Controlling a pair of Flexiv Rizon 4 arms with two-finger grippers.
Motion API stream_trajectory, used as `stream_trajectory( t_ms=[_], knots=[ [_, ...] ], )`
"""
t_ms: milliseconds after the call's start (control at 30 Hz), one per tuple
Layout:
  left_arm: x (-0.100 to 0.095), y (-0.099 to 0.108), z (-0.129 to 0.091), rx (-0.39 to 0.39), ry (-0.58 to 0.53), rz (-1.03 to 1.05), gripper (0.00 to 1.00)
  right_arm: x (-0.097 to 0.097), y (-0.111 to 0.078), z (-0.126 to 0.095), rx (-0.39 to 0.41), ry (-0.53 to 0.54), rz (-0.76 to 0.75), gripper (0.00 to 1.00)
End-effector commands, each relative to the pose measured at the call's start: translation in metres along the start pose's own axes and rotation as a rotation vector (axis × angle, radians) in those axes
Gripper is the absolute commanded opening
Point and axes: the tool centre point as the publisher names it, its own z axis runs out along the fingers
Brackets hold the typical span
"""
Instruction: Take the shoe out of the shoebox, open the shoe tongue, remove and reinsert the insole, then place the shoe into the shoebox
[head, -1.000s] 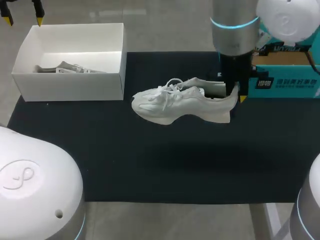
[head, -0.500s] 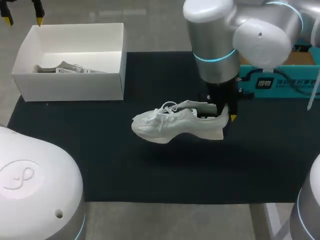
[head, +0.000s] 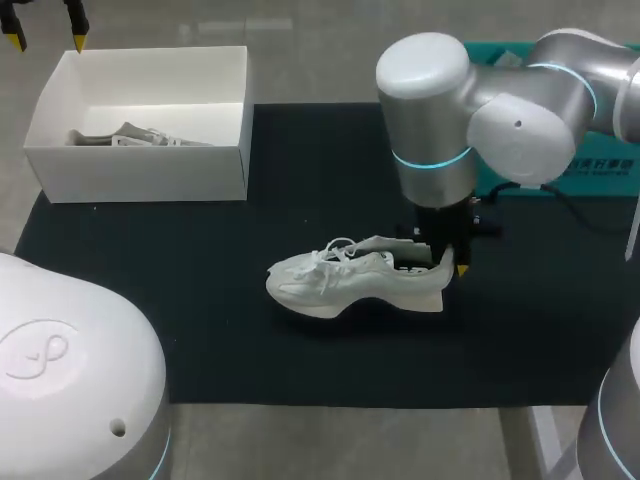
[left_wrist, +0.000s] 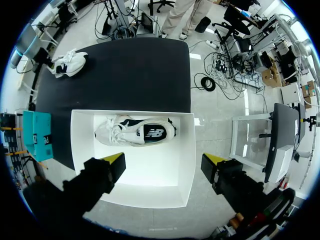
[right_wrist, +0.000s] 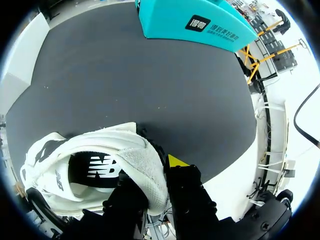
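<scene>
Mid-table on the black mat (head: 250, 330), the white sneaker (head: 350, 285) sits sole-down, toe toward the shoebox (head: 140, 172); I cannot tell whether its sole touches the mat. My right gripper (head: 447, 262) is pinched narrowly on the padded heel collar, one finger inside and one outside. My left gripper (left_wrist: 165, 161) hangs over the shoebox, spread wide and empty, with a second sneaker (left_wrist: 135, 132) below it. I judge the shoe light, its upper soft and squashy and its sole stiffer. The floppy tongue is best taken at its top edge.
</scene>
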Motion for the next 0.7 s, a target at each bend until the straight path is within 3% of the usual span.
stream_trajectory(
  t_ms=[33,433,500,700],
  knots=[
    [0.0,0.0,0.0,0.0,0.001,0.001,1.0,0.0,0.005,0.016,0.006,0.008,0.01,0.0],
    [0.0,0.0,0.0,0.0,0.001,0.001,1.0,-0.016,0.014,0.031,0.005,-0.01,0.044,0.0],
    [0.0,0.0,0.0,0.0,0.001,0.001,1.0,-0.016,0.015,0.044,0.031,-0.012,0.051,0.0],
    [0.0,0.0,0.0,0.0,0.001,0.001,1.0,-0.013,0.012,0.052,0.061,-0.012,0.042,0.0]
  ],
)
